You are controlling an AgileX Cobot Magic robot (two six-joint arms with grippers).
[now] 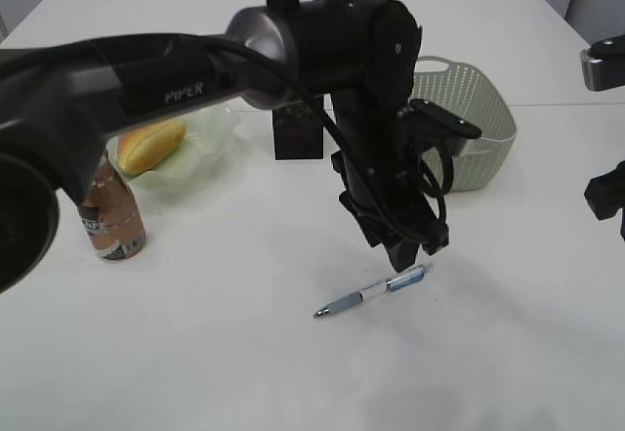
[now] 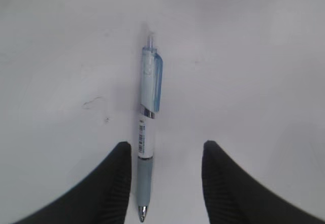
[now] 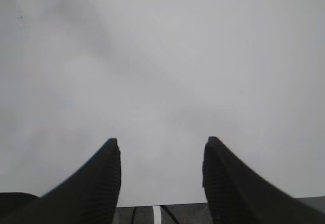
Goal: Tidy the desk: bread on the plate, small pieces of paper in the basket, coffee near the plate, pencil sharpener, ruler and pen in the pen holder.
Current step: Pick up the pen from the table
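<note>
Left gripper (image 2: 165, 183) jaws spread, coming down over pen (image 2: 148, 127) for pickup | right gripper (image 3: 161, 183) jaws open, empty | pen holder (image 1: 298, 130) waits beyond.

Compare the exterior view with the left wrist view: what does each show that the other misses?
Only the exterior view shows the golden bread roll on the pale green plate, the brown coffee bottle, the black pen holder, the pale green woven basket and the black left arm. Only the left wrist view shows the left gripper with jaws open, still above the pen. Both show the blue and white pen lying flat on the white table.
</note>
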